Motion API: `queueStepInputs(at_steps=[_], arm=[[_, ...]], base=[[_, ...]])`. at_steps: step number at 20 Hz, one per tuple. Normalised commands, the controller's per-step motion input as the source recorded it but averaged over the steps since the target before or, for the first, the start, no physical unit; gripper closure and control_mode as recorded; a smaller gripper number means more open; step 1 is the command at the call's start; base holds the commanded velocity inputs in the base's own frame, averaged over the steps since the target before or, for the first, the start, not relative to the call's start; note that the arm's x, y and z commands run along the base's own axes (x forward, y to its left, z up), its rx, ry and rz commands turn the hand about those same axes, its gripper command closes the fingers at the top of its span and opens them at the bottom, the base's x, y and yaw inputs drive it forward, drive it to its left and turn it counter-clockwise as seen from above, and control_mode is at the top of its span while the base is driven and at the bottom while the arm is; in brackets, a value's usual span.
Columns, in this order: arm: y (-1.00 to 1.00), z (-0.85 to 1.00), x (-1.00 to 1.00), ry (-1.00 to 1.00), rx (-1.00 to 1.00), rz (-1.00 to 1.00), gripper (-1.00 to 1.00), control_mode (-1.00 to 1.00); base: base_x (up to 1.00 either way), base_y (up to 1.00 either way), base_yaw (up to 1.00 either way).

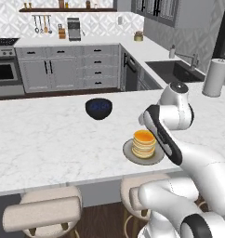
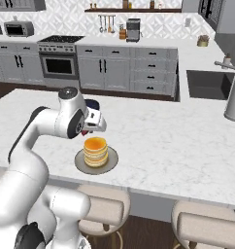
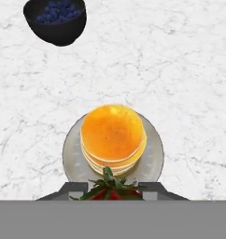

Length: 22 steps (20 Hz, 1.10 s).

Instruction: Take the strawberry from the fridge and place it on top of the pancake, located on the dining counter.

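- On the left, the blueberry bowl [image 3: 54,19] is sitting well apart; I'm ignoring it.
- Centre, the pancake [image 3: 113,138] is waiting on its plate [image 3: 152,161] on the dining counter [image 3: 189,70], top bare.
- I'm carrying the strawberry [image 3: 110,189], the gripper [image 3: 112,192] clenched on it just short of the stack; only the placing is left.

White glossy arm [image 1: 198,162] being shown with rounded segments, dark joint bands, grey cap on top link
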Motion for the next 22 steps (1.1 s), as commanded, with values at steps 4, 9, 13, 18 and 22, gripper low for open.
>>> queueStepInputs(at_steps=[4,9,13,18,22], arm=[[0.05,-0.46,0.35,0.00,0.00,0.04,1.00,-1.00],[0.03,-0.30,0.21,0.01,-0.02,0.00,1.00,-1.00],[0.00,-0.39,0.37,0.00,-0.06,0.00,1.00,-1.00],[0.00,-0.28,0.28,0.00,-0.08,0.03,1.00,-1.00],[0.00,-0.28,0.09,0.00,-0.03,0.04,1.00,-1.00]], base=[[0.00,0.00,0.00],[0.00,0.00,0.00],[0.00,0.00,0.00],[0.00,0.00,0.00],[0.00,0.00,0.00]])
